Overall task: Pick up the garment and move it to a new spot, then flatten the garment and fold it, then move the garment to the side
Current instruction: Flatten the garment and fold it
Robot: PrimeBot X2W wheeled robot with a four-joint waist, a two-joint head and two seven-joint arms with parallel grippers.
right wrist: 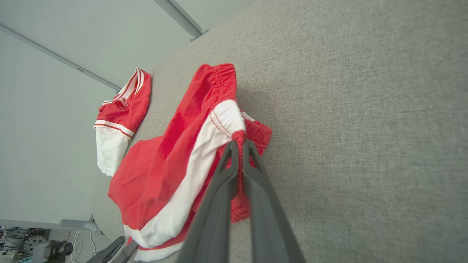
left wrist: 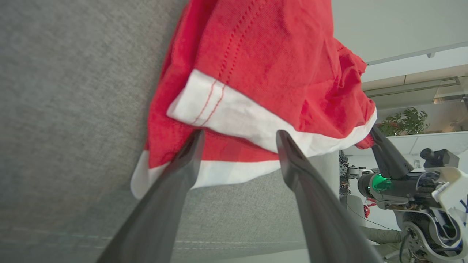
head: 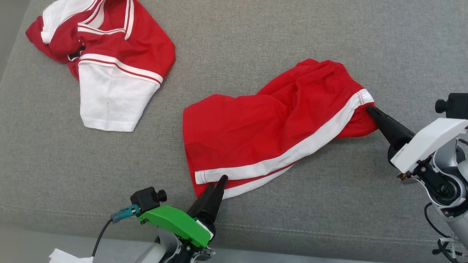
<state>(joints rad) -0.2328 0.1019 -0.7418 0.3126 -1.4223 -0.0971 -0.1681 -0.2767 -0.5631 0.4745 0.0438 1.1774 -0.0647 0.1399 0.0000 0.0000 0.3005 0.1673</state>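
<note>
The garment (head: pixel 270 124) is a pair of red shorts with a white side stripe, lying stretched across the grey surface (head: pixel 256 44). My left gripper (head: pixel 217 184) is open at the leg hem, near the front edge. In the left wrist view its fingers (left wrist: pixel 240 135) stand spread, with the white hem of the shorts (left wrist: pixel 263 65) just at their tips and not pinched. My right gripper (head: pixel 370 108) is shut on the waistband corner at the right end. In the right wrist view that gripper (right wrist: pixel 240 143) pinches red elastic cloth of the shorts (right wrist: pixel 172 157).
A second red and white garment (head: pixel 109 62) lies crumpled at the far left of the surface, also visible as the far garment (right wrist: pixel 120 113) in the right wrist view. The surface's front edge runs just behind my left gripper. A white scrap (head: pixel 62 256) sits below that edge.
</note>
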